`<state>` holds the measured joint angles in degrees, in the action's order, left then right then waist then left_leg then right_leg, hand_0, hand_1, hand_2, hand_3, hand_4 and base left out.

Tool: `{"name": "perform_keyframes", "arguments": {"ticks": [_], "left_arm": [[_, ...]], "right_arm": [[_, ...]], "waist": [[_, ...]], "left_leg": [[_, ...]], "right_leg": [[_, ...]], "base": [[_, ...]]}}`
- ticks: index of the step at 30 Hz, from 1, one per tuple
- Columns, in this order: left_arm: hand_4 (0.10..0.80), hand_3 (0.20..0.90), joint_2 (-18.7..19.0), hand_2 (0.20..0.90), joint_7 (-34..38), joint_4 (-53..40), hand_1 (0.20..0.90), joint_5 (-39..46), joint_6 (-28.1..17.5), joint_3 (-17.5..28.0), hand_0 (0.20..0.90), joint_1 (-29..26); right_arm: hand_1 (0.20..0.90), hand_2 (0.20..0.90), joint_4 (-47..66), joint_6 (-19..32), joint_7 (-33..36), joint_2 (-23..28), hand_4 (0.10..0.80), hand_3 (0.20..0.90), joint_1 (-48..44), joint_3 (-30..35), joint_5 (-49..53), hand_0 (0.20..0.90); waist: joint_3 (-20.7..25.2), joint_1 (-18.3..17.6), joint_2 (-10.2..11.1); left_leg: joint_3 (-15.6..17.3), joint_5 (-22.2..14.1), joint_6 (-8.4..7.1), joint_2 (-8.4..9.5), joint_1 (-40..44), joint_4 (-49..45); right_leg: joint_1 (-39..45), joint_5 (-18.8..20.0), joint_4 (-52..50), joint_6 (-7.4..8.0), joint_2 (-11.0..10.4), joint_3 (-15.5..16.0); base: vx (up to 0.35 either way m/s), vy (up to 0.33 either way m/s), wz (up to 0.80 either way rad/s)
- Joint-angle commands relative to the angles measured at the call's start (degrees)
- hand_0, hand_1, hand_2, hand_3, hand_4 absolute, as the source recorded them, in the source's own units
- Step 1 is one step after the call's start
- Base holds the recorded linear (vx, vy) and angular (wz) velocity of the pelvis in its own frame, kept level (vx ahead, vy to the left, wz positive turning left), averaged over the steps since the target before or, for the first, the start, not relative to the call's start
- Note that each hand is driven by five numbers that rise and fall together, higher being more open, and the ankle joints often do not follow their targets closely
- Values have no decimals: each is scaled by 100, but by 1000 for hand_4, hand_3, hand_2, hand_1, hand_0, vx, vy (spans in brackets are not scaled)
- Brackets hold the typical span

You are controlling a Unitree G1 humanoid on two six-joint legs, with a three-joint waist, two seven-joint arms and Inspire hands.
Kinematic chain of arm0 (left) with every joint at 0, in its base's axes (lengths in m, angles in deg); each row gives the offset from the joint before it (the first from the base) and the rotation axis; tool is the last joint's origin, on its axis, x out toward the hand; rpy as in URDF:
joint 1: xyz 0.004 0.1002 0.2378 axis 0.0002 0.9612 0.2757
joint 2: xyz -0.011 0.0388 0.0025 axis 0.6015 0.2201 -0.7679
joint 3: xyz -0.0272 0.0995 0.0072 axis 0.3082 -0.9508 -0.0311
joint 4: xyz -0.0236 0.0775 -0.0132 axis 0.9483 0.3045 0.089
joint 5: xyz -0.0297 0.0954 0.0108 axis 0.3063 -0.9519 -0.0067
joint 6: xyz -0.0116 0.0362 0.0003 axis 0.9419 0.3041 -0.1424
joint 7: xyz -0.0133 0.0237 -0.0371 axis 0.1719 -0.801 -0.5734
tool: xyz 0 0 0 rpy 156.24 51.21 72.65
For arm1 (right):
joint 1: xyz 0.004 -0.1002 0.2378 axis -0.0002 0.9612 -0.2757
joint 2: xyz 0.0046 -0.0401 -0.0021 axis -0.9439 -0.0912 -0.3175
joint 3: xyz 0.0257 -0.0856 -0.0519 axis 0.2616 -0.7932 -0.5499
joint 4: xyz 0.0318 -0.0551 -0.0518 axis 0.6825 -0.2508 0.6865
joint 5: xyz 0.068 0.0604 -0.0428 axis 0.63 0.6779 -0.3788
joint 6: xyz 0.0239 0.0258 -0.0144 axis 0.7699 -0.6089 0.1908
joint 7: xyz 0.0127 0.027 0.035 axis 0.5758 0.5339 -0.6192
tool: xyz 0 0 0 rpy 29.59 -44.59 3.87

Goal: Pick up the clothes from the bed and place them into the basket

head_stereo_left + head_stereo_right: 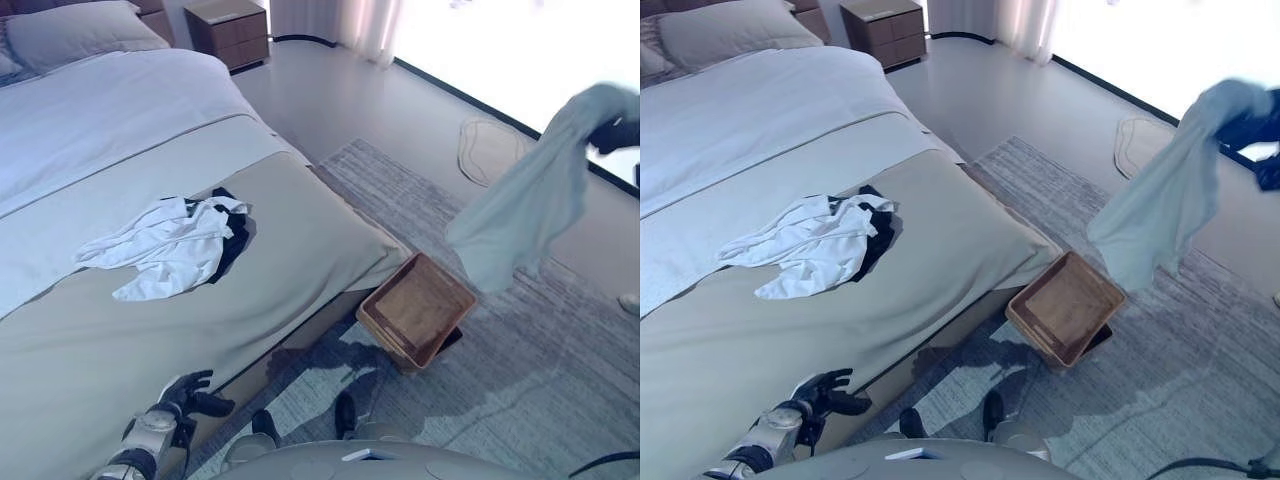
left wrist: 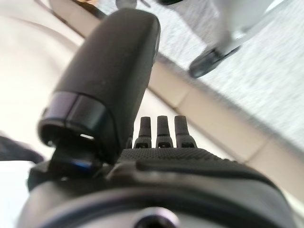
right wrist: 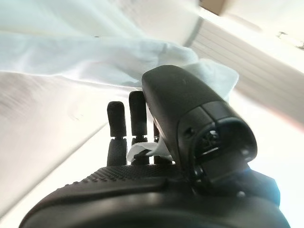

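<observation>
One garment (image 1: 530, 200): pale, hung from right hand (image 1: 612, 132), pinched; hand half cut off.
Left hand (image 1: 185, 395): fingers relaxed, empty.
Basket (image 1: 372, 322): tilted against bed (image 1: 300, 230).

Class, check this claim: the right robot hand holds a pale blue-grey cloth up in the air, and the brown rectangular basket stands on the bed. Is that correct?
Not quite. The right robot hand does hold the pale blue-grey cloth aloft, but the brown rectangular basket stands on the grey rug beside the bed, not on it. The left eye view shows this.
</observation>
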<state>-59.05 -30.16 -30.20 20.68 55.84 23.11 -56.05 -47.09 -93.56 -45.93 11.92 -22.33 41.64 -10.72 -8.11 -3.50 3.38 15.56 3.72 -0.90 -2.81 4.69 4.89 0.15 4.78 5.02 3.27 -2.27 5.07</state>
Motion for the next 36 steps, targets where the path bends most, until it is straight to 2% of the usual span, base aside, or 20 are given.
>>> {"name": "perform_keyframes", "arguments": {"ticks": [1,2,5,9,12,15,16,17,21,22,25,26,27,28,29,36], "left_arm": [[800,900,335,900,151,-91,900,253,-306,-31,900,-468],[800,900,333,900,176,-162,900,328,-363,-100,900,-677],[800,900,321,900,234,-274,900,376,-412,-208,900,-904],[800,900,361,900,267,-362,900,500,-547,-328,900,-1076],[800,900,419,900,289,-389,900,562,-549,-334,900,-1115],[800,900,582,900,211,-534,900,690,-546,-287,900,-1229],[800,900,648,900,162,-628,900,791,-564,-258,900,-1263],[800,900,654,900,157,-636,900,809,-578,-257,900,-1269],[800,900,792,900,93,-978,900,992,-657,-201,900,-1299],[800,900,804,900,89,-991,900,1004,-665,-200,900,-1299],[800,900,929,900,96,-1261,900,1182,-714,-227,900,-1321],[800,900,931,900,99,-1271,900,1185,-712,-226,900,-1324],[800,900,969,900,120,-1373,900,1224,-759,-248,900,-1312],[800,900,986,900,122,-1409,900,1242,-759,-252,900,-1313],[800,900,1004,900,126,-1445,900,1249,-755,-262,900,-1319],[800,900,1064,900,56,-1682,900,1293,-774,-272,900,-1149]], "right_arm": [[300,300,520,578,318,47,100,200,-902,567,-357,300],[300,300,530,585,525,-154,100,200,-902,549,-411,300],[300,300,479,577,768,-395,100,200,-797,587,-483,300],[300,300,195,703,1097,-647,100,200,-886,502,-492,300],[300,300,90,720,1208,-796,100,200,-960,471,-504,300],[300,300,-34,713,1421,-949,100,200,-1012,402,-599,300],[300,300,-144,650,1536,-992,100,200,-1052,364,-673,300],[300,300,-178,670,1543,-998,100,200,-1067,354,-695,300],[300,300,-451,457,1831,-1176,100,200,-1212,309,-836,300],[300,300,-473,432,1855,-1182,100,200,-1224,301,-843,300],[300,300,-786,397,2176,-1207,100,200,-1273,257,-828,300],[300,300,-796,391,2188,-1207,100,200,-1278,257,-821,300],[662,662,-971,344,2354,-1233,523,623,-1324,243,-862,662],[853,853,-1048,318,2429,-1236,745,845,-1352,238,-853,853],[900,900,-1130,303,2517,-1240,800,900,-1384,235,-847,900],[900,900,-1600,23,2834,-1142,800,900,-1449,262,-1083,900]], "waist": [[-244,258,-54],[-517,261,-128],[-885,246,-218],[-1412,262,-363],[-1616,260,-465],[-1823,216,-634],[-1917,214,-743],[-1927,211,-761],[-2165,259,-1049],[-2165,263,-1063],[-2169,325,-1279],[-2169,326,-1283],[-2169,370,-1372],[-2169,385,-1407],[-2169,403,-1444],[-2169,486,-1590]], "left_leg": [[-868,-449,3,66,-297,-251],[-897,-413,-26,36,-564,-428],[-909,-414,-70,13,-966,-841],[-866,-608,-84,-43,-1680,-1806],[-877,-778,-53,-44,-2139,-2391],[-934,-870,36,66,-2706,-2814],[-979,-1038,25,108,-2900,-3030],[-978,-1041,29,116,-2949,-3062],[-931,-985,98,270,-3497,-3251],[-928,-979,100,279,-3534,-3257],[-941,-901,142,325,-4051,-3349],[-942,-903,145,327,-4073,-3361],[-957,-889,170,339,-4304,-3434],[-960,-886,185,344,-4403,-3468],[-961,-887,203,347,-4505,-3507],[-992,-846,247,356,-4901,-3621]], "right_leg": [[-156,-657,-896,-49,-79,59],[-374,-656,-998,-104,-71,94],[-658,-680,-1191,-184,-76,172],[-1199,-854,-1792,-323,-182,362],[-1631,-1033,-2304,-419,-210,372],[-2277,-1185,-2846,-517,-185,251],[-2535,-1433,-3206,-523,-163,200],[-2593,-1451,-3258,-528,-166,198],[-3323,-1665,-3951,-556,-198,180],[-3369,-1676,-3985,-554,-204,177],[-3982,-1771,-4343,-580,-238,179],[-4006,-1776,-4361,-581,-240,178],[-4264,-1807,-4508,-596,-257,185],[-4376,-1823,-4583,-607,-267,188],[-4487,-1841,-4659,-619,-282,191],[-4872,-1886,-4907,-665,-312,189]], "base": [[-307,-234,-4],[-324,-243,-2],[-249,-238,5],[-164,-214,0],[-83,-137,-3],[-102,-132,14],[-10,-95,13],[6,-82,13],[-50,-57,12],[-25,-51,6],[-24,-55,3],[-18,-67,4],[-13,-63,7],[-12,-78,11],[-5,-42,11],[-7,-34,10]]}}
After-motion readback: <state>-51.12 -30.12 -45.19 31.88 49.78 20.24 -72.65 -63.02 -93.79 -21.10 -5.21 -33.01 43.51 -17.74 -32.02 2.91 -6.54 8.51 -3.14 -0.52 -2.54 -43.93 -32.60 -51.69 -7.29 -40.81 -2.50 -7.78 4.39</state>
